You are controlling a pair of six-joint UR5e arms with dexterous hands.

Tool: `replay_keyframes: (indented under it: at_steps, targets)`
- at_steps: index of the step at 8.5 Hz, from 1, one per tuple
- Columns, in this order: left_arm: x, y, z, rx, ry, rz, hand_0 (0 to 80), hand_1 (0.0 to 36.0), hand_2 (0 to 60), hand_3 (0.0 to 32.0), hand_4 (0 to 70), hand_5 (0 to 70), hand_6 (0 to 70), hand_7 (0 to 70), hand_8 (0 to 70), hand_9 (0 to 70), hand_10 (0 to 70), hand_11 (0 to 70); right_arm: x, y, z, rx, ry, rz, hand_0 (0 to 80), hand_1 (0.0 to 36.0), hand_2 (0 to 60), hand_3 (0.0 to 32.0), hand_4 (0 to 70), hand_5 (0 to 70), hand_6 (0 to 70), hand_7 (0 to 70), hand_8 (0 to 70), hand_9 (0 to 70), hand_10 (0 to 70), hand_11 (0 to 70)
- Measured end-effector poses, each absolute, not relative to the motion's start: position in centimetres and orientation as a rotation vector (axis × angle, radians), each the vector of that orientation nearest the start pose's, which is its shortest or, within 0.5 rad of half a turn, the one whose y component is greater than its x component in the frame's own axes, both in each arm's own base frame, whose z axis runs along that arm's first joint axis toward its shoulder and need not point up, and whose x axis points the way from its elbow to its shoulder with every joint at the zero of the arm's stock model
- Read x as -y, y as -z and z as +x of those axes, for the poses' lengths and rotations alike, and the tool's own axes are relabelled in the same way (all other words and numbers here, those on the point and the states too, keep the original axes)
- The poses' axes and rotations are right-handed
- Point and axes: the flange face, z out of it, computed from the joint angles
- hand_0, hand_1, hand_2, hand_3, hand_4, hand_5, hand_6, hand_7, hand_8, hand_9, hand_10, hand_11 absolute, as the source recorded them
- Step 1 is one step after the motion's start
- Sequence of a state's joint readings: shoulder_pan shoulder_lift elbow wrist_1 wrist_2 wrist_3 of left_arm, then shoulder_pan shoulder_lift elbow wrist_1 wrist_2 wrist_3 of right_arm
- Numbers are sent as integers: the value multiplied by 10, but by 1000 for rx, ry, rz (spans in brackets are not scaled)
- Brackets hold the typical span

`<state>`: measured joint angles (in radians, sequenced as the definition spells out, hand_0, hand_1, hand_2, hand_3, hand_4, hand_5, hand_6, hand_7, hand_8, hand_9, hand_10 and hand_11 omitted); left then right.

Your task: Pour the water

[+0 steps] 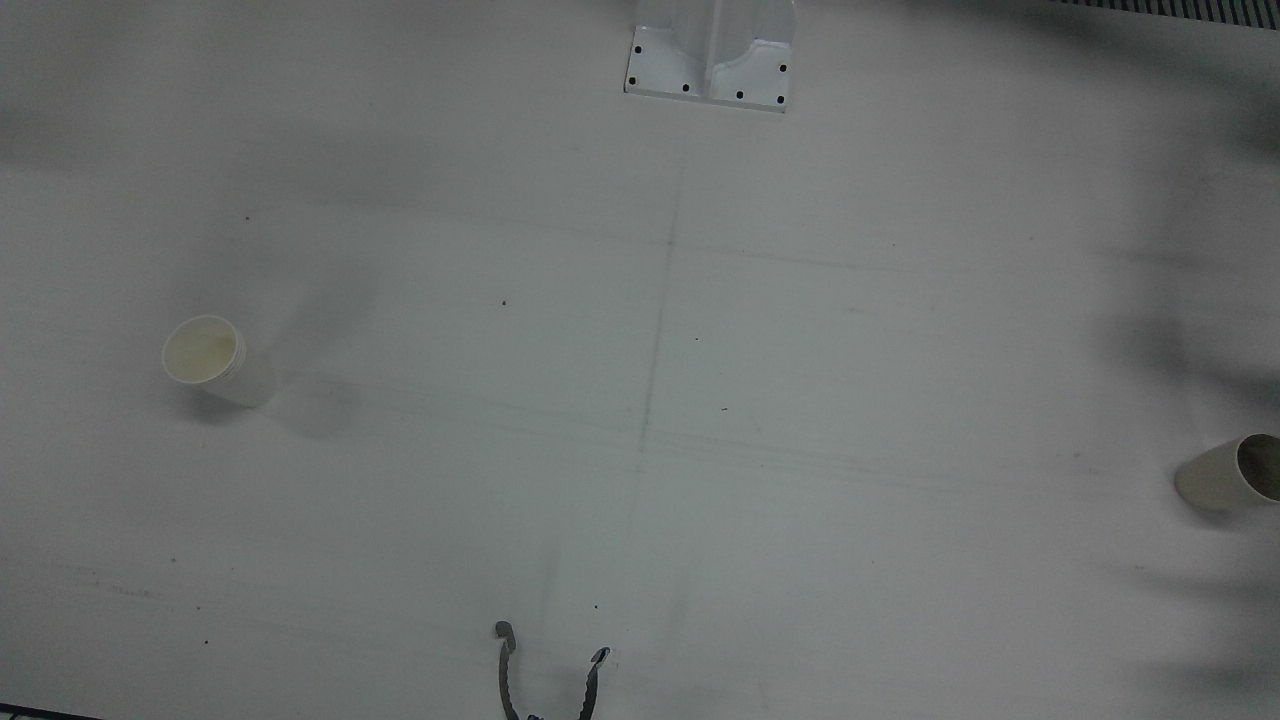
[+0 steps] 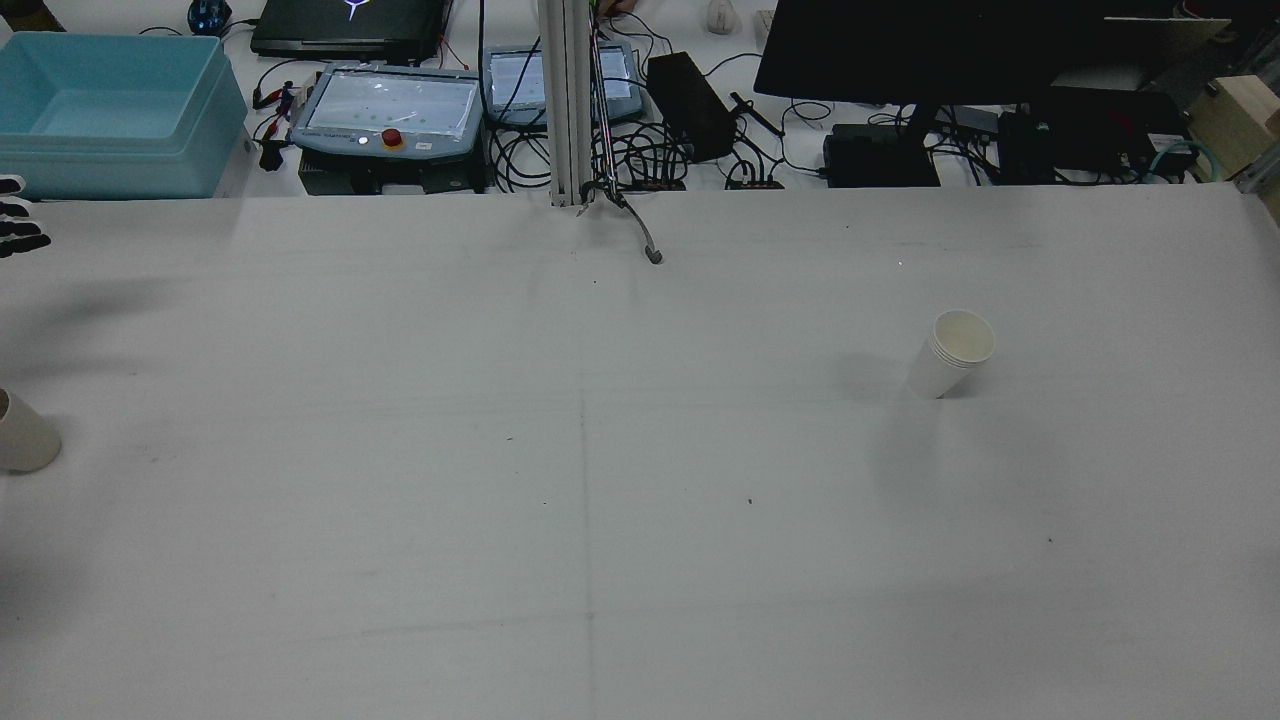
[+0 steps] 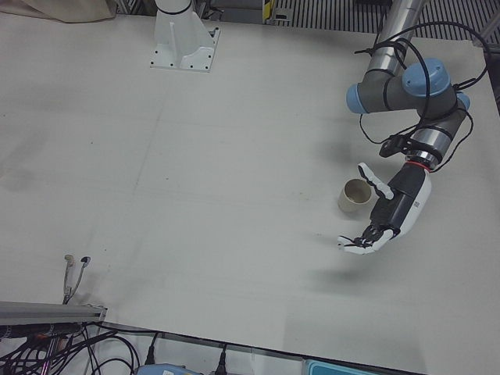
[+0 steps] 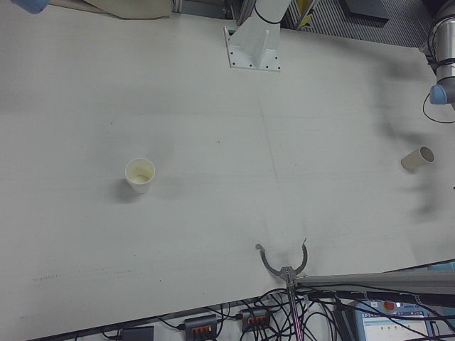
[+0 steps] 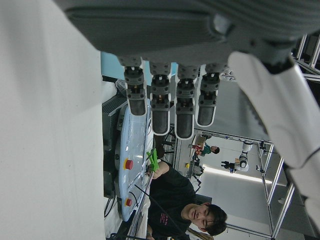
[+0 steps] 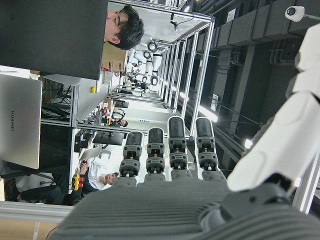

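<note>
A white paper cup [image 1: 205, 360] [image 2: 950, 352] [image 4: 140, 175] stands upright on the robot's right half of the table, pale yellowish inside. A second, beige cup [image 3: 355, 195] [image 1: 1230, 472] [image 2: 22, 432] [image 4: 417, 158] stands on the left half well in from the table's side edge. My left hand [image 3: 391, 211] hovers just beside that cup on the operators' side, open with fingers spread, not touching it; its fingertips [image 2: 15, 230] show at the rear view's edge. My right hand [image 6: 170, 150] appears only in its own view, fingers straight and apart, holding nothing.
A metal clamp [image 1: 550, 670] [image 4: 284, 263] juts over the table's operator-side edge at the middle. A white mounting base [image 1: 710, 60] sits at the robot side. Beyond the table lie a blue bin [image 2: 110, 110], teach pendants and a monitor. A person [image 5: 185, 210] sits behind them.
</note>
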<state>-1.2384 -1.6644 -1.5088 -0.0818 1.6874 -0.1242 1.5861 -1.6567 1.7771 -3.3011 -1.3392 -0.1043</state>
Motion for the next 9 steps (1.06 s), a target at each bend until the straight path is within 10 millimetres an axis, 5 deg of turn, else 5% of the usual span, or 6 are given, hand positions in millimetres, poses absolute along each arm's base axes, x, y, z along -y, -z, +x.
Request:
replay_keyframes:
  at_steps: [6, 8, 9]
  targets:
    - [550, -664, 64, -2081, 1942, -606, 463, 40, 0, 0, 193, 274, 271, 351, 235, 312, 137, 204, 445, -645, 162, -2076, 2200, -375, 403, 87, 174, 0, 39, 292, 187, 325, 148, 245, 131, 199]
    - [549, -663, 65, -2068, 1937, -618, 468, 47, 0, 0, 179, 248, 223, 290, 190, 245, 90, 136, 447, -647, 161, -2075, 2201, -371, 423, 111, 205, 0, 41, 305, 165, 280, 118, 199, 73, 117]
    - [549, -660, 64, -2076, 1927, -623, 469, 52, 0, 0, 157, 173, 176, 222, 148, 187, 50, 80, 447, -647, 161, -2075, 2200, -370, 430, 121, 220, 0, 35, 307, 152, 259, 105, 179, 57, 94]
